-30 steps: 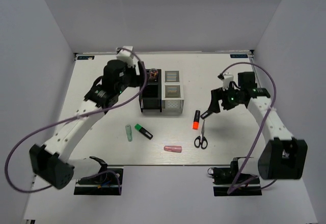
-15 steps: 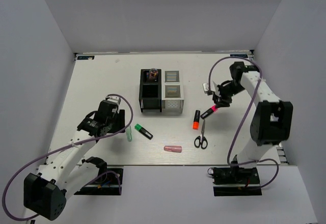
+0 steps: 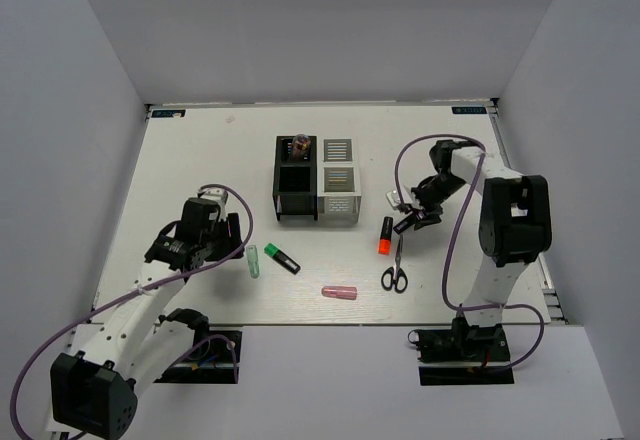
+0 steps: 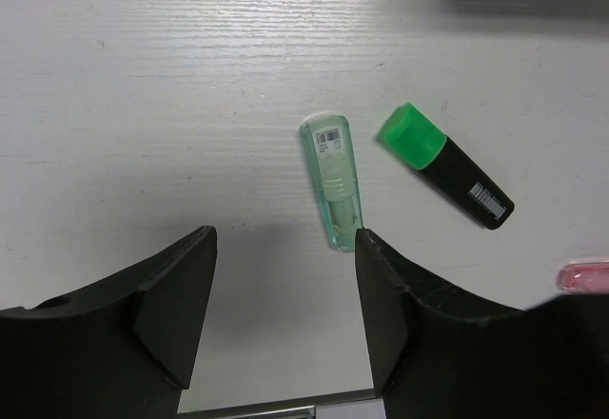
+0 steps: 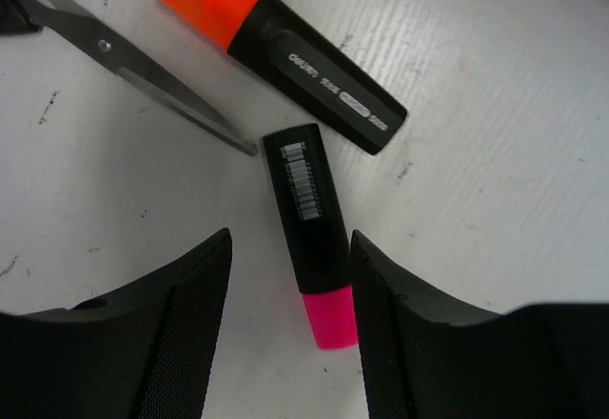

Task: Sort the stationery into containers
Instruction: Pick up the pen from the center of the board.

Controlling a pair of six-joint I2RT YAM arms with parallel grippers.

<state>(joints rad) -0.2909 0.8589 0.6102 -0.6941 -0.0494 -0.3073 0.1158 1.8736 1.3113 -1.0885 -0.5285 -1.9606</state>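
Looking like robot lab, some kind of test cell, not actual office. White table (image 3: 200,150) sitting boxed in by plain blank walls (image 3: 320,30) on three sides. Left arm (image 3: 150,290) and right arm (image 3: 510,215) standing bolted at near edge, purple cable (image 3: 447,260) looping off each. Black base plates (image 3: 195,355) hanging at table front. Small labels (image 3: 172,114) sticking in far corners. Only desk bits lying on bare top: black organiser (image 3: 296,200), white organiser (image 3: 340,198), highlighter (image 3: 384,236), scissors (image 3: 394,278).
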